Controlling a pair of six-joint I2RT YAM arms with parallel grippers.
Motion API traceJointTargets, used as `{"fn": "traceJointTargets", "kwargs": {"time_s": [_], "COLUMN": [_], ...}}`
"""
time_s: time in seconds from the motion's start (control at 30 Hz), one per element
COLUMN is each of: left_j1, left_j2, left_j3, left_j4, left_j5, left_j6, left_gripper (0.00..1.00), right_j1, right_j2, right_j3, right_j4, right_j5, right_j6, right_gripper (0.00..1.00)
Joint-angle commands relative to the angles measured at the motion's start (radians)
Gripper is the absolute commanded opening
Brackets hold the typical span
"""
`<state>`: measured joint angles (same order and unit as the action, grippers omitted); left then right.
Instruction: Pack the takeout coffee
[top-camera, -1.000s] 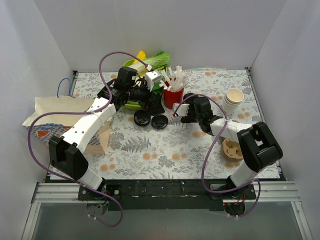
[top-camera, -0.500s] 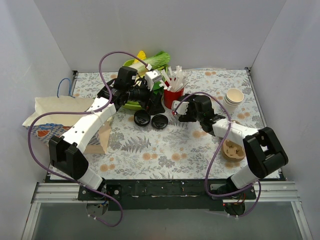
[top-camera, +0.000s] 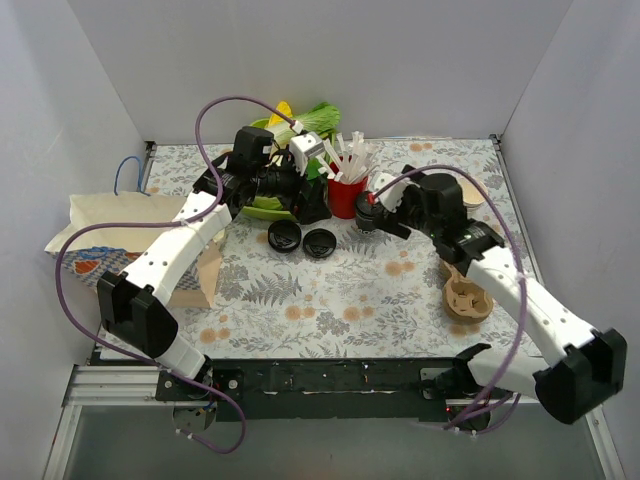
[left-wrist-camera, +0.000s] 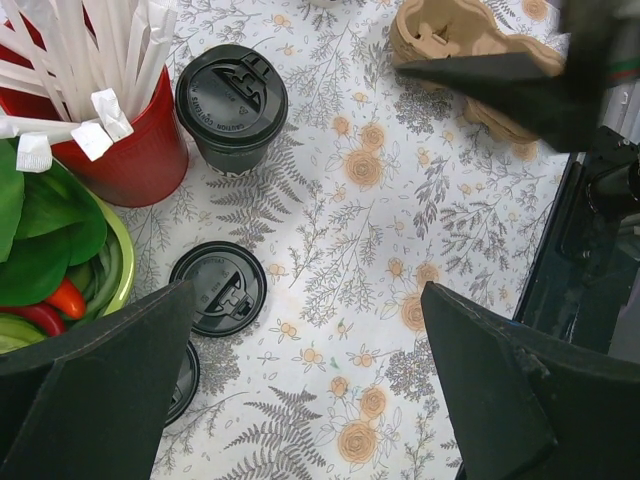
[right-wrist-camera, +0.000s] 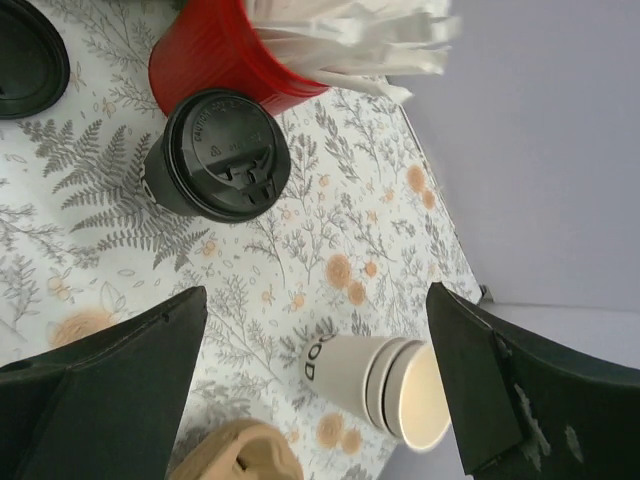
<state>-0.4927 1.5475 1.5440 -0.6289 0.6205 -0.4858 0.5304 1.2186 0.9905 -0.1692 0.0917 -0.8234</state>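
Two tools hang spread wide and empty over the desk (top-camera: 300, 310), so nothing is gripped.

Judging the risks from the left, the cream bag (top-camera: 110, 222) lies slumped at the desk's edge, well apart from the drink. Its floppy mouth could catch a cup's base on the way in. The left tool (left-wrist-camera: 308, 320) hovers over the loose black lids (left-wrist-camera: 218, 288). A reach from there could sweep them aside or nudge the green bowl (left-wrist-camera: 118, 262) beside them. The takeout coffee (right-wrist-camera: 215, 155) stands upright just beside the red straw holder (right-wrist-camera: 215, 60), on its right in the overhead view, with the right tool (right-wrist-camera: 315, 300) close above. A finger coming down on the holder's side has little room, so it may tip the holder and spill the straws, or clip the lid and topple the cup. Too hard a squeeze would likely buckle the wall and pop the lid. Further right, the stacked white cups (right-wrist-camera: 370, 375) and the cardboard carrier (top-camera: 467, 298) sit near the right arm's sweep.

The bag looks soft and creased. The lids are thin moulded plastic discs with raised rims. The bowl is smooth and full of leafy greens. The holder is ribbed and tapered, and its straws are paper-wrapped. The coffee has a dark tapering wall under a round black lid. The white cups are thin, smooth paper. The carrier is rough brown pulp with lumpy wells. A matt floral print covers the desk.
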Motion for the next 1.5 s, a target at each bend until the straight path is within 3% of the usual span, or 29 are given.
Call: {"fn": "traceJointTargets", "kwargs": {"time_s": [0.0, 0.1, 0.23, 0.3, 0.5, 1.0, 1.47], "left_j1": [0.005, 0.005, 0.005, 0.005, 0.005, 0.005, 0.003], "left_j2": [-0.052, -0.064, -0.070, -0.070, -0.061, -0.052, -0.064], "left_j3": [-0.002, -0.022, -0.045, -0.051, -0.059, -0.073, -0.088], "left_j4": [-0.003, 0.011, 0.026, 0.031, 0.040, 0.049, 0.038], "left_j5": [0.002, 0.015, 0.036, 0.050, 0.093, 0.074, 0.061], "left_j6": [0.024, 0.010, -0.008, -0.013, -0.048, -0.050, -0.030], "left_gripper": [0.98, 0.98, 0.98, 0.98, 0.98, 0.98, 0.98], "right_j1": [-0.013, -0.061, -0.292, -0.404, -0.576, -0.645, -0.644], "right_j2": [-0.128, -0.186, -0.214, -0.171, -0.021, 0.173, 0.196], "right_j3": [0.115, 0.099, 0.056, 0.063, 0.122, 0.191, 0.116], "right_j4": [-0.478, -0.633, -0.760, -0.788, -0.854, -0.852, -0.872], "right_j5": [0.043, 0.072, 0.007, -0.041, -0.156, -0.222, -0.199], "right_j6": [0.228, 0.283, 0.305, 0.317, 0.398, 0.461, 0.461], "right_gripper": [0.96, 0.91, 0.83, 0.78, 0.66, 0.59, 0.61]}}
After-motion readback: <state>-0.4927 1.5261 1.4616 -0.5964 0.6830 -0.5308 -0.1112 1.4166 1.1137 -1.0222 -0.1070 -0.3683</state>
